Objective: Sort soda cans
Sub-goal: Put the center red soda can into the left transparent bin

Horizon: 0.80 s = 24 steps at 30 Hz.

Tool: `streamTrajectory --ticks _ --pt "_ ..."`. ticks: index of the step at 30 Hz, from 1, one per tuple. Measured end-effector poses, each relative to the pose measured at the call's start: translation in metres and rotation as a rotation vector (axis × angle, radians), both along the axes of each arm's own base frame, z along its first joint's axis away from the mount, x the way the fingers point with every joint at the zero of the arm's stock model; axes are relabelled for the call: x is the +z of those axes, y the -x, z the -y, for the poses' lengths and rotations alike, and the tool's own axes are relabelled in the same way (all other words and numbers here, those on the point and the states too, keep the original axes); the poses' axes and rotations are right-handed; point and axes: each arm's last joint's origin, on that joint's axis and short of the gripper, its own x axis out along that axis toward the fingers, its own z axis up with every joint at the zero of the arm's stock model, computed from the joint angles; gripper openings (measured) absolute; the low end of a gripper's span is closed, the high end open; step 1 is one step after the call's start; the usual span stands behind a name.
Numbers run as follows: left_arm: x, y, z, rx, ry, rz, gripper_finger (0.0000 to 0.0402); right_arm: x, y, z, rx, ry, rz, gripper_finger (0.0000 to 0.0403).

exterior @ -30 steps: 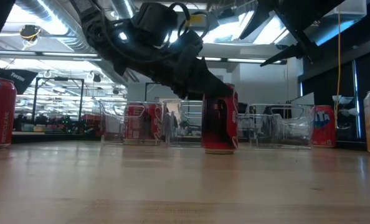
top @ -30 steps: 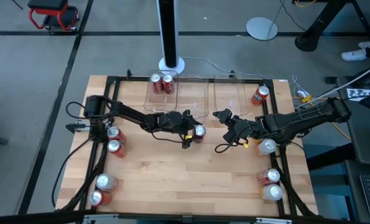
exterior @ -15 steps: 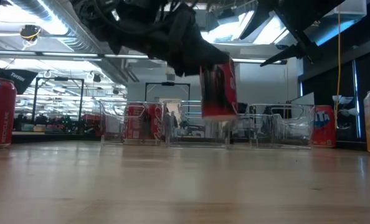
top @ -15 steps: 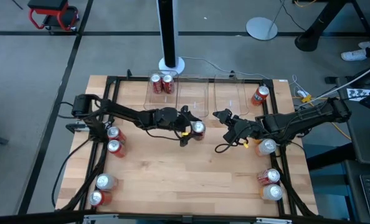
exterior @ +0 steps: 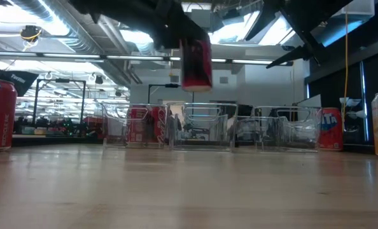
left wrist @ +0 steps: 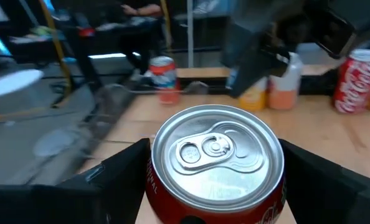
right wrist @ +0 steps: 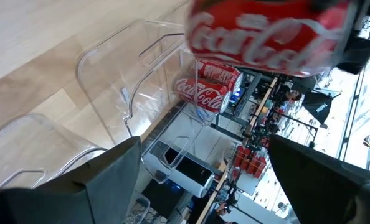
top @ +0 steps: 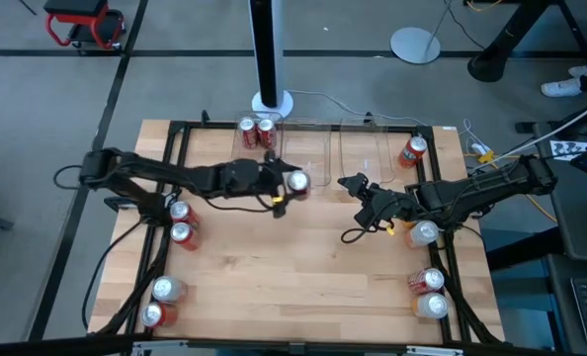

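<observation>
My left gripper [top: 287, 187] is shut on a red soda can [top: 296, 181], which hangs in the air [exterior: 196, 63] by the near edge of the middle clear bin. Two red cans [top: 256, 132] stand in the left bin's far left corner. My right gripper [top: 354, 187] is open and hovers near the right clear bin [top: 368, 148], touching nothing. Its wrist view shows the held can [right wrist: 272, 34] and the binned cans [right wrist: 210, 84]. More cans stand along the table's left [top: 181, 222] and right [top: 424, 233] sides. My left gripper pinches the can's red wall just below the silver top [left wrist: 216, 152], with one finger [left wrist: 110, 183] on each side. The fingers come level from the table's left. The can is upright and lifted clear of the table.
Cans stand at the near left corner [top: 160, 302], near right corner [top: 431, 293] and far right [top: 413, 150]. A black frame rail [top: 165, 247] runs round the table. Bare wood [top: 303, 267] lies in the near middle. A pole base [top: 272, 100] stands beyond the far edge.
My left gripper has lifted the red can off the table, where it stood a second ago. It has carried the can up and toward the table's far left, by the middle bin's near edge. The can has stayed upright.
</observation>
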Motion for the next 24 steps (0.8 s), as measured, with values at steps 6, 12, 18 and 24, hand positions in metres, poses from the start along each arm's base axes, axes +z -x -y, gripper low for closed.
streamTrajectory --ticks 6,12,18,24 --pt "0.008 0.032 -0.011 0.135 -0.036 0.024 0.0301 0.000 0.000 0.000 0.004 -0.004 -0.001 0.0349" --pt "0.005 0.059 -0.029 0.329 -0.050 0.040 0.0301 0.000 0.000 0.000 0.005 -0.004 -0.001 0.0349" --pt "-0.010 0.074 -0.052 0.478 -0.025 0.022 0.0301 0.000 0.000 0.000 0.005 -0.005 0.002 0.0349" --pt "-0.029 0.085 -0.066 0.561 0.038 0.010 0.0301 0.000 0.000 0.000 0.005 -0.004 0.001 0.0349"
